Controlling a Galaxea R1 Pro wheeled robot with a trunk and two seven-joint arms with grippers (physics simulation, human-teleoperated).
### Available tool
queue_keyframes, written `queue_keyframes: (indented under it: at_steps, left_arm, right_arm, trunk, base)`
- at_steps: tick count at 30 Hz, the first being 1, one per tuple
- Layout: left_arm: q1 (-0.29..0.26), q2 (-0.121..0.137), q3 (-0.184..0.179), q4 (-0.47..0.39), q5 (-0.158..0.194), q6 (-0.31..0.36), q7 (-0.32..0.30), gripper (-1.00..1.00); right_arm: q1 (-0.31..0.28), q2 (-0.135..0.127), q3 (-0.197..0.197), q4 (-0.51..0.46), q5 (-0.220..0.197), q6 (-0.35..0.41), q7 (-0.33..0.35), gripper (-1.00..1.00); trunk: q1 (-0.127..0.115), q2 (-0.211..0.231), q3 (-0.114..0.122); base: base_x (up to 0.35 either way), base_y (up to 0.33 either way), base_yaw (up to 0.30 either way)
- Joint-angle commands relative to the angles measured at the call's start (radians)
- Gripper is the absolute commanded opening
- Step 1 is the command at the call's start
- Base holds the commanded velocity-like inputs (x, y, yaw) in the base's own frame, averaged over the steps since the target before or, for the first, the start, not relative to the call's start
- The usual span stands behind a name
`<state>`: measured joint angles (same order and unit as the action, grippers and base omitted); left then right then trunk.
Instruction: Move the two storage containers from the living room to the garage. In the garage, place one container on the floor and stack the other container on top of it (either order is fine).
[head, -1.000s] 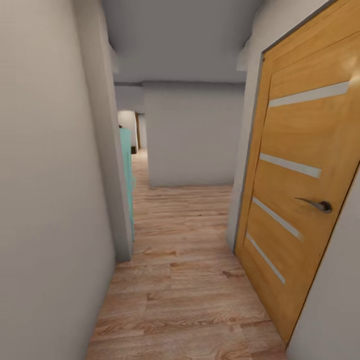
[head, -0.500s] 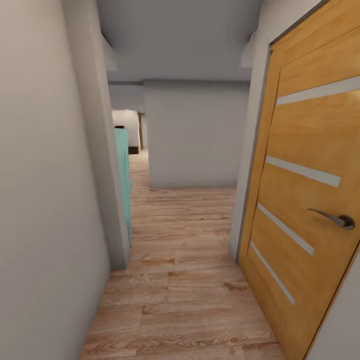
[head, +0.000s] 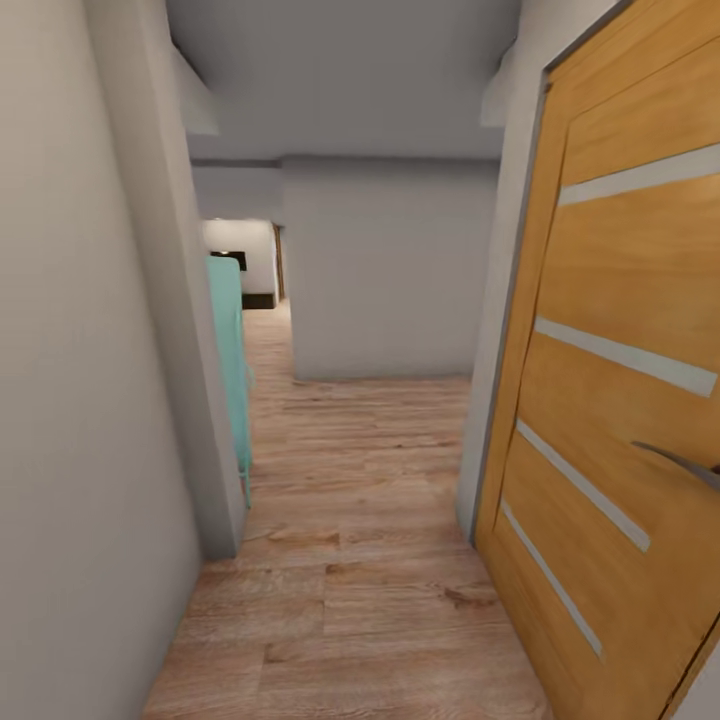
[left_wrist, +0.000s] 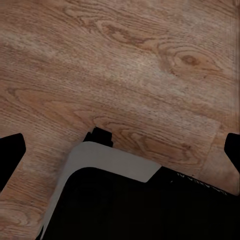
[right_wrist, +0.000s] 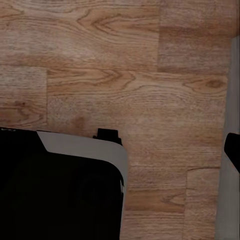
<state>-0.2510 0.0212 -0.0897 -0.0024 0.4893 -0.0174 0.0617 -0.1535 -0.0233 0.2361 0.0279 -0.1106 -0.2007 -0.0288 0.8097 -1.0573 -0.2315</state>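
Robot is in a hallway: white wall (head: 80, 400), teal object (head: 228, 360), plank floor (head: 360, 560), tan wooden door (head: 620, 400) at the right. No containers in sight (whereabouts unknown); both jaws' state I cannot tell. Task seemingly barely begun.

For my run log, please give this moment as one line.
place: hallway, wood floor | right: door | left: teal object | containers: not seen | carrying: nothing seen
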Motion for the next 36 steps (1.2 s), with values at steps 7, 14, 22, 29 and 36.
queue_keyframes:
  at_steps: [7, 14, 22, 29, 36]
  left_arm:
    - [-0.001, 0.0, -0.009, 0.0, 0.009, 0.0, 0.003, 1.0]
    - [-0.001, 0.0, -0.009, 0.001, 0.009, 0.002, 0.003, 1.0]
    - [-0.001, 0.0, -0.009, 0.0, 0.009, 0.03, 0.003, 1.0]
    - [-0.001, 0.0, -0.009, -0.001, 0.008, 0.039, 0.003, 1.0]
    - [-0.001, 0.0, -0.009, -0.001, 0.008, 0.034, 0.003, 1.0]
  right_arm:
    - [-0.001, 0.002, 0.008, 0.003, -0.011, -0.006, -0.001, 1.0]
    - [-0.001, 0.002, 0.009, 0.003, -0.011, -0.005, 0.0, 1.0]
    - [-0.001, 0.002, 0.008, 0.003, -0.011, -0.006, -0.002, 1.0]
    - [-0.001, 0.0, 0.008, 0.003, -0.011, -0.005, 0.0, 1.0]
    - [-0.001, -0.001, 0.009, 0.003, -0.009, -0.003, 0.0, 1.0]
  trunk:
    - [0.001, -0.001, -0.001]
    - [0.001, -0.001, -0.001]
    - [0.001, -0.001, -0.001]
    - [0.001, -0.001, -0.001]
    - [0.001, -0.001, -0.001]
  base:
    - [0.32, -0.021, 0.0]
    - [0.322, -0.001, 0.0]
    - [0.322, 0.0, 0.002]
    - [0.322, 0.0, 0.166]
    - [0.322, 0.0, 0.041]
